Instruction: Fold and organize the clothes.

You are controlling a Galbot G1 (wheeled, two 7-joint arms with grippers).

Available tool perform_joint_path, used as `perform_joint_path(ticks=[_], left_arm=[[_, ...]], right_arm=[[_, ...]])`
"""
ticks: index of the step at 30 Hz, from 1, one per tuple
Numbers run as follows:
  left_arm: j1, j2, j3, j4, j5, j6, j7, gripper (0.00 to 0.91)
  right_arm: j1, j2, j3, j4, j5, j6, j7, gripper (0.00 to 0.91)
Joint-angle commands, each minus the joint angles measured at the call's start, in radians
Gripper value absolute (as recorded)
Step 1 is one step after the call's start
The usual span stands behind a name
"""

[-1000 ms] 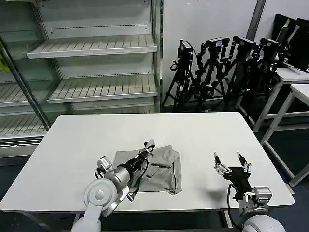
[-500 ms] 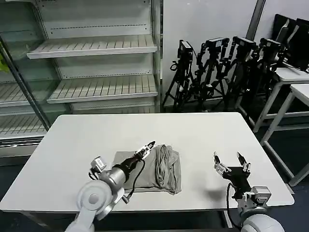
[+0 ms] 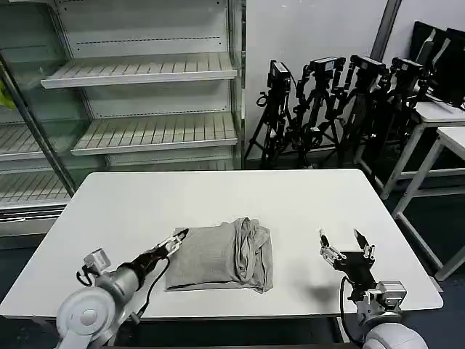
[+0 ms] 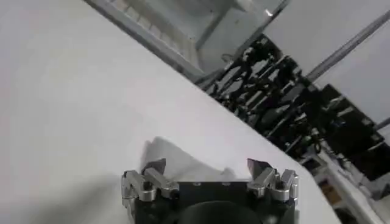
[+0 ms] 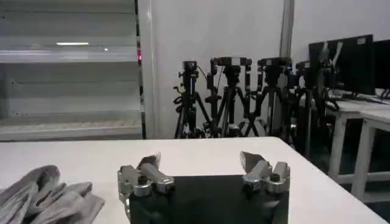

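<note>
The clothes are one light grey T-shirt [image 3: 216, 256] lying folded in a rough rectangle on the white table [image 3: 290, 203], with bunched folds along its right side. My left gripper [image 3: 177, 236] hovers at the shirt's near-left corner, well above the table. Its jaws are open and empty in the left wrist view [image 4: 207, 165], over bare table. My right gripper [image 3: 341, 245] rests open near the table's front right, well apart from the shirt. The right wrist view shows it [image 5: 201, 161] empty, with the T-shirt [image 5: 46, 195] off to one side.
White shelving [image 3: 145, 73] stands behind the table at the back left. Several black tripods [image 3: 327, 102] line the back wall. More white tables [image 3: 443, 123] stand at the right. Bare tabletop lies all around the shirt.
My left gripper let go of the raised shirt fold and drew back to the left and toward me. The shirt now lies flat and folded. The right arm stayed put.
</note>
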Motion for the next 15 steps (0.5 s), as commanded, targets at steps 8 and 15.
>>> perform_joint_path(ticks=[8, 15], left_arm=[[0.048, -0.01, 0.002, 0.093, 0.008, 0.008, 0.046, 0.907], [0.036, -0.048, 0.038, 0.093, 0.004, 0.008, 0.04, 0.907]], right_arm=[[-0.017, -0.019, 0.015, 0.016, 0.003, -0.001, 0.002, 0.907], [-0.022, -0.02, 0.022, 0.022, 0.004, -0.002, 0.002, 0.907]])
